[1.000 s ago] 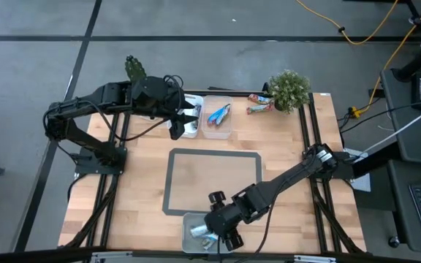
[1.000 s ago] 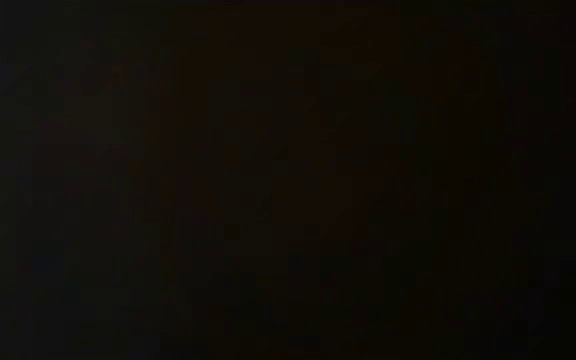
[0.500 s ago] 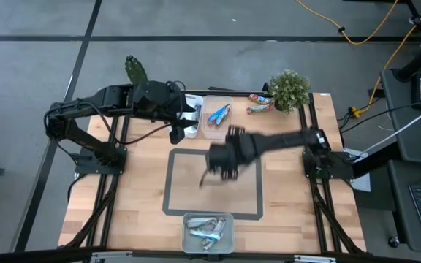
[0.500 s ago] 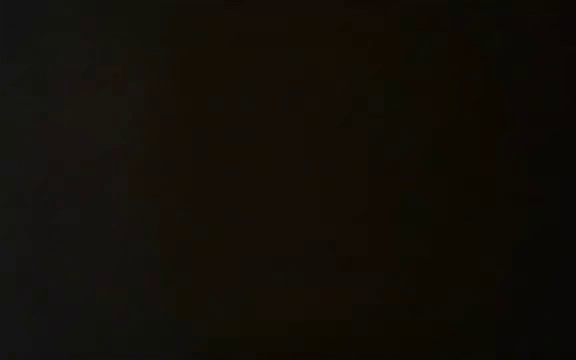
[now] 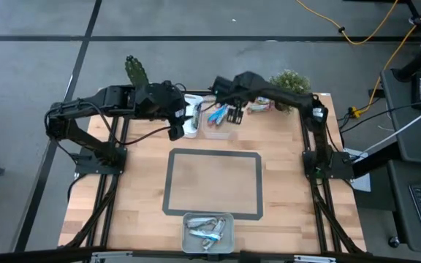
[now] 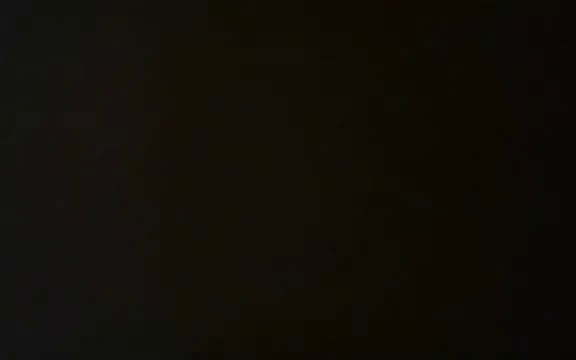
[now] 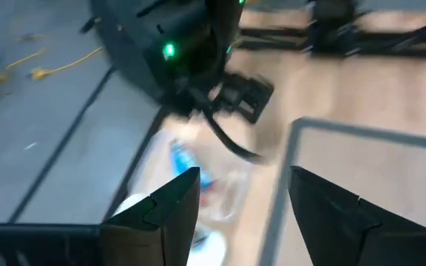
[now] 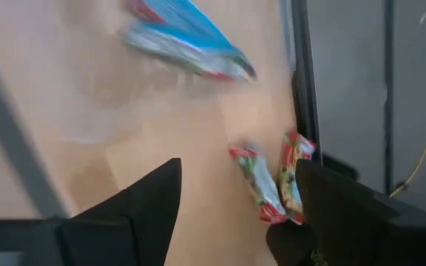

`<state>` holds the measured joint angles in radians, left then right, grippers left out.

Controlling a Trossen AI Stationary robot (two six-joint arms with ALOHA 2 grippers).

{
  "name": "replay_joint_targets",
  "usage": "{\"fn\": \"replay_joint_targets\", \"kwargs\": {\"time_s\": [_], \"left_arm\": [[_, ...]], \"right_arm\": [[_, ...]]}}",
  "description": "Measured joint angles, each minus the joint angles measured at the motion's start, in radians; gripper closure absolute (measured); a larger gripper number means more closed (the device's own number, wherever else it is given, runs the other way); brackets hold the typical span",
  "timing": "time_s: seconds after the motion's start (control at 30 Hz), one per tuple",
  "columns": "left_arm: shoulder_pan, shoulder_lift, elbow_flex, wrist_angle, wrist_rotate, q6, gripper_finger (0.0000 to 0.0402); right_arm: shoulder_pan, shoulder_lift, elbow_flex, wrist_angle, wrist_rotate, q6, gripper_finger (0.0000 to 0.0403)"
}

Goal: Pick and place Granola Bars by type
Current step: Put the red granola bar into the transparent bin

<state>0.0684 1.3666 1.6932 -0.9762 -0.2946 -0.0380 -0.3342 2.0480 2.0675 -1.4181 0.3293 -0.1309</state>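
Observation:
Blue-wrapped granola bars (image 5: 218,115) lie in a clear tray (image 5: 223,132) at the table's far edge; the right wrist view shows them (image 8: 191,37) too. Two brown-red bars (image 5: 259,104) (image 8: 274,183) rest flat on the wood beside a potted plant. Silver-white bars (image 5: 206,229) sit in a tray at the near edge. My right gripper (image 5: 232,115) (image 8: 239,166) hovers open over the clear tray's right side. My left gripper (image 5: 177,126) (image 7: 242,174) is open beside a white tray (image 5: 191,117) at the far left. The low view is black.
A potted plant (image 5: 289,88) stands at the far right corner and a small cactus (image 5: 135,69) at the far left. A grey taped rectangle (image 5: 215,183) marks the middle of the wooden table. The near tray (image 5: 188,219) sits just below it.
My right gripper has swung fast from the tray at the near edge, up and across the taped rectangle, to the far edge above the clear tray with the blue bars. The silver-white bars stay in the near tray. My left arm has kept still.

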Motion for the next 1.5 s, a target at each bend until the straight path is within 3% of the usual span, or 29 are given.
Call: {"fn": "replay_joint_targets", "kwargs": {"time_s": [0.17, 0.37, 0.67, 1.33, 1.5], "left_arm": [[0.026, 0.000, 0.000, -0.107, -0.123, -0.015, 0.0203], [0.067, 0.000, 0.000, -0.180, -0.262, -0.115, 0.0203], [0.141, 0.005, 0.000, -0.178, -0.298, -0.221, 0.0203], [0.189, 0.006, 0.000, -0.171, -0.303, -0.263, 0.0203], [0.189, 0.006, 0.000, -0.171, -0.298, -0.263, 0.0203]], "right_arm": [[-0.152, 0.002, -0.182, 0.078, -0.023, -0.112, 0.0138], [-0.282, 0.000, -0.382, 0.149, -0.146, -0.245, 0.0138], [-0.402, 0.000, -0.508, 0.344, -0.169, -0.372, 0.0138], [-0.423, 0.000, -0.662, 0.539, -0.261, -0.435, 0.0138], [-0.420, 0.000, -0.665, 0.540, -0.270, -0.432, 0.0172]]}}
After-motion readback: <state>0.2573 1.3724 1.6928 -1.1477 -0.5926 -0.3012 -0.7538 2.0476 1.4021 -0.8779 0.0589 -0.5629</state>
